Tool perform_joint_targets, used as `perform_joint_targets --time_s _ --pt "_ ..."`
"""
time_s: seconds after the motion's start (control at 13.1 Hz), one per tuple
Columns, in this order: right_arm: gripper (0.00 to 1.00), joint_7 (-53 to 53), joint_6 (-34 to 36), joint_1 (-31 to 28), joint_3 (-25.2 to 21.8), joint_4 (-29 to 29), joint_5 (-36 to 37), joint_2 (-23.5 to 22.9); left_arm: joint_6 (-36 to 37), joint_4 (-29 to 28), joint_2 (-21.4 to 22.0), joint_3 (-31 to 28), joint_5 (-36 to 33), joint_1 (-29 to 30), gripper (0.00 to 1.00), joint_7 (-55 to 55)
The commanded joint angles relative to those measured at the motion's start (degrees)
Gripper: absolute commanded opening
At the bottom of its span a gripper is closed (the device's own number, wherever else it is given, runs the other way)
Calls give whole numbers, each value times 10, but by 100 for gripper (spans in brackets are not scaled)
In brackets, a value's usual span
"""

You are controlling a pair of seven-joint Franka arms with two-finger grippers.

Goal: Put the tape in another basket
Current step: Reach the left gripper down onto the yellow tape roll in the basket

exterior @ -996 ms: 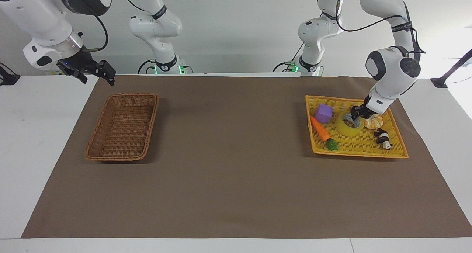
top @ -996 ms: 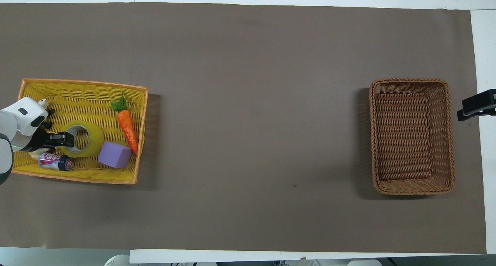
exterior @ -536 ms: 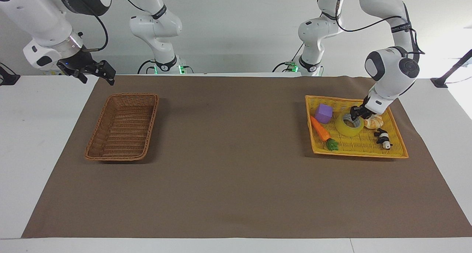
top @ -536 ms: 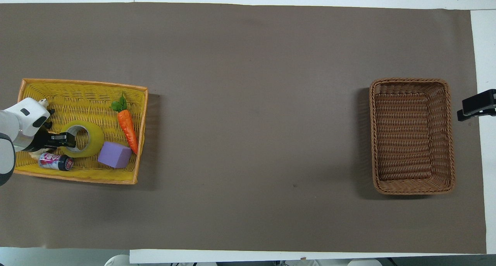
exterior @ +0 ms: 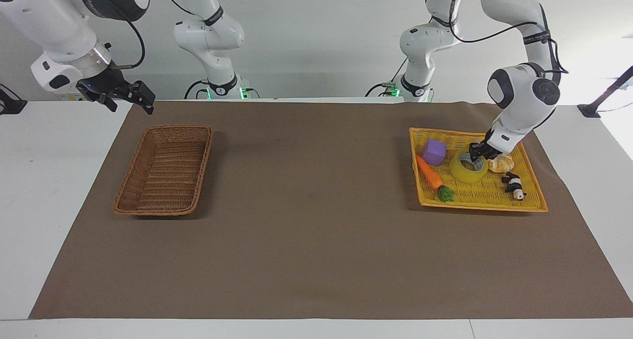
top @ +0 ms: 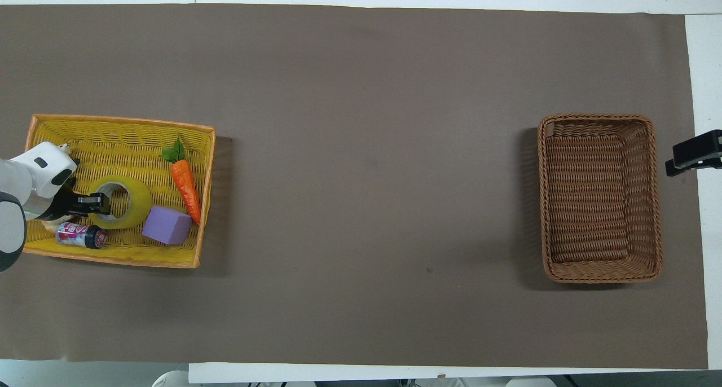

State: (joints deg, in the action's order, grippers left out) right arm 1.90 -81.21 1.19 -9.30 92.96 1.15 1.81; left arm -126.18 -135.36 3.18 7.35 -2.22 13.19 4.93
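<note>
The tape [exterior: 467, 170] [top: 119, 202], a yellow roll with a pale core, lies flat in the yellow-orange tray [exterior: 536, 200] [top: 113, 128] at the left arm's end of the table. My left gripper [exterior: 478, 152] [top: 95, 203] is down at the roll's rim, on the side toward the tray's outer end. I cannot make out a grip on the roll. The brown wicker basket [exterior: 123, 200] [top: 657, 206] stands with nothing in it at the right arm's end. My right gripper [exterior: 127, 98] [top: 695, 155] waits open in the air over the white table beside that basket.
In the tray with the roll lie a purple block [exterior: 433, 151] [top: 165, 225], a toy carrot [exterior: 428, 172] [top: 186, 185], a small can [top: 80, 235], a black-and-white toy [exterior: 514, 185] and a pale orange thing [exterior: 502, 164]. A brown mat [exterior: 306, 220] covers the table between the two baskets.
The left arm's wrist has shifted slightly toward the middle of the table, with the gripper still at the roll's rim. The roll and the right arm have not moved.
</note>
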Motion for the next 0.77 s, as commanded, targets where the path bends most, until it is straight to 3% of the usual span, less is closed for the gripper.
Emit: perform_joint_targets --time_s 0.0,0.69 --pt "99 10 -6 -2 2 17 -2 15 -27 -23 6 -5 4 -4 45 8" --pt "99 10 -6 -3 2 17 -2 15 -54 -32 -20 -4 4 -8 46 4"
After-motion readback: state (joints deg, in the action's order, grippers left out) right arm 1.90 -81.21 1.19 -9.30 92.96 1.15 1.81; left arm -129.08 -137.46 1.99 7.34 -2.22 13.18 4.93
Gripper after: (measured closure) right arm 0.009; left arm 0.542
